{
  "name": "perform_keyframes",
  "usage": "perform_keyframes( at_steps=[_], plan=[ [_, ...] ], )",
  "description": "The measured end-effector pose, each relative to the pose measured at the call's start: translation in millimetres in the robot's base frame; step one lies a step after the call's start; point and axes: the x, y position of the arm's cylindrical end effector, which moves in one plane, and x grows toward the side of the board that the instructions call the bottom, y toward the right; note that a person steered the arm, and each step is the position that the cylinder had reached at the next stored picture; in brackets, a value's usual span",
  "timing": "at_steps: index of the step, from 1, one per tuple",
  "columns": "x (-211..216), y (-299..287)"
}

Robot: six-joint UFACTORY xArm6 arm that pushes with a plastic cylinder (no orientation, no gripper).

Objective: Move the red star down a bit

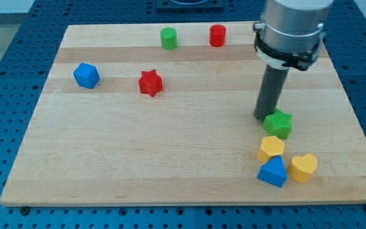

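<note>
My tip [266, 117], a bare rod with no claw to open or close, rests just beside the green star [278, 124], on its upper left. The red star [150, 83] lies well apart toward the view's left, untouched; reaching it probably means approaching from above.

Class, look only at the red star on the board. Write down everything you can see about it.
The red star is a small, chunky block with short blunt points, plain red, looking like painted wood or plastic. It lies flat on the wooden board, in the upper left part of the view. Nothing touches it: the blue block sits apart to its left, the green cylinder above and to its right. My tip is far off to the right, beside the green star.
</note>
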Motion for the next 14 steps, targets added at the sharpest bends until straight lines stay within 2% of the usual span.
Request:
perform_keyframes(
  at_steps=[3,4,5,6,8,9,10,11,12,14],
  plan=[
    [35,32],
    [22,30],
    [-15,-7],
    [-20,-94],
    [-22,-306],
    [-59,-314],
    [-104,-295],
    [-126,-289],
    [-127,-289],
    [-124,-225]
  ],
)
